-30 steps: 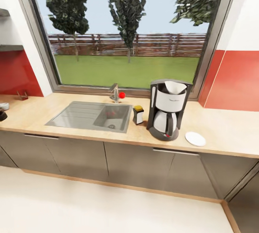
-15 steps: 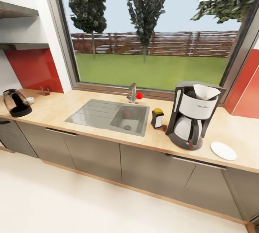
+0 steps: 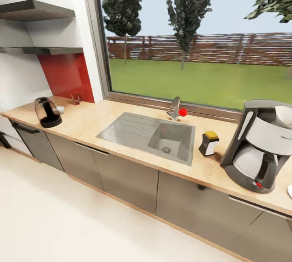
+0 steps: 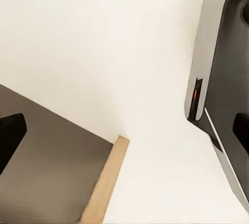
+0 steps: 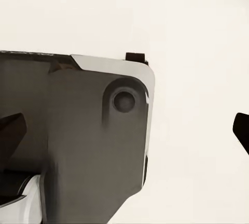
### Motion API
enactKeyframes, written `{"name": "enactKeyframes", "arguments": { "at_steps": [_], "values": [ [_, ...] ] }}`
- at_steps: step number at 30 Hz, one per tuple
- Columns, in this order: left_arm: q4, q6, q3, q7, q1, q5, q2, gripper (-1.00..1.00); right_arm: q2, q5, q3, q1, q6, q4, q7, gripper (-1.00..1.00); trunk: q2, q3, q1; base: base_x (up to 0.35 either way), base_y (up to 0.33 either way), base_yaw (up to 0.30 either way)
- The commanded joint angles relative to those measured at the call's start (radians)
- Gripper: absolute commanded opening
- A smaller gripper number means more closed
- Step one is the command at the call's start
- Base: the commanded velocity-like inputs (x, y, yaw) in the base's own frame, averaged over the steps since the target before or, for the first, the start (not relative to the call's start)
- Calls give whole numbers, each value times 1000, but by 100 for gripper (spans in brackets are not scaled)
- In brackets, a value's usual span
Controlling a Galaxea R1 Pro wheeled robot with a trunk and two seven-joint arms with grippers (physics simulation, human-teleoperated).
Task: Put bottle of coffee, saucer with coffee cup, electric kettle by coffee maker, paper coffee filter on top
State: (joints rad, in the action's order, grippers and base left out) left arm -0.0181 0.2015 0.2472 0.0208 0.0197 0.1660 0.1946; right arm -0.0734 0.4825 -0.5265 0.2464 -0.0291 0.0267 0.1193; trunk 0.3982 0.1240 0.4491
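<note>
Likely on the way to fetch the kettle (image 3: 48, 111), which sits at the counter's (image 3: 105, 126) far left end, well apart from the coffee maker (image 3: 259, 144); next comes driving closer and reaching. Filter (image 3: 284, 116) sits in the maker's top, bottle (image 3: 208, 143) beside it, sink (image 3: 170, 140) looks empty. Both grippers (image 4: 124, 130) (image 5: 124, 130) spread wide, holding nothing.

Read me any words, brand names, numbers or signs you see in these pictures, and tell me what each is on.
No text can be read here.
Coffee maker: its pale front panel looks blank; any brand mark is too blurred to read.
Bottle of coffee: yellow lid, no label legible.
Electric kettle: no marking visible.
Orange mark on the robot's dark base: an indicator, not lettering.
</note>
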Motion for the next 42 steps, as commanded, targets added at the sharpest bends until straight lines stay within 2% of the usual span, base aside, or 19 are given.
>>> {"name": "enactKeyframes", "arguments": {
  "at_steps": [1,15,24,34,37,42],
  "values": [
    [-2,4,7,2,2,10,0,100,0,10,-8,1,-3,-1,4,100,2,2,1,237,240,269],
    [-2,7,7,2,2,8,-1,100,0,12,-8,1,-3,-1,3,100,2,8,1,236,246,245],
    [12,8,9,2,2,9,-15,100,5,10,-10,1,-5,4,5,100,2,9,1,245,247,23],
    [23,10,9,2,3,5,-19,100,7,15,-7,0,-3,4,5,100,2,9,1,241,258,0],
    [26,13,9,1,7,-3,-26,100,8,16,-6,1,-3,4,5,100,2,9,1,233,278,2],
    [73,13,9,1,9,-20,-60,100,7,17,-4,0,-3,4,5,100,2,12,1,231,279,121]
  ]
}}
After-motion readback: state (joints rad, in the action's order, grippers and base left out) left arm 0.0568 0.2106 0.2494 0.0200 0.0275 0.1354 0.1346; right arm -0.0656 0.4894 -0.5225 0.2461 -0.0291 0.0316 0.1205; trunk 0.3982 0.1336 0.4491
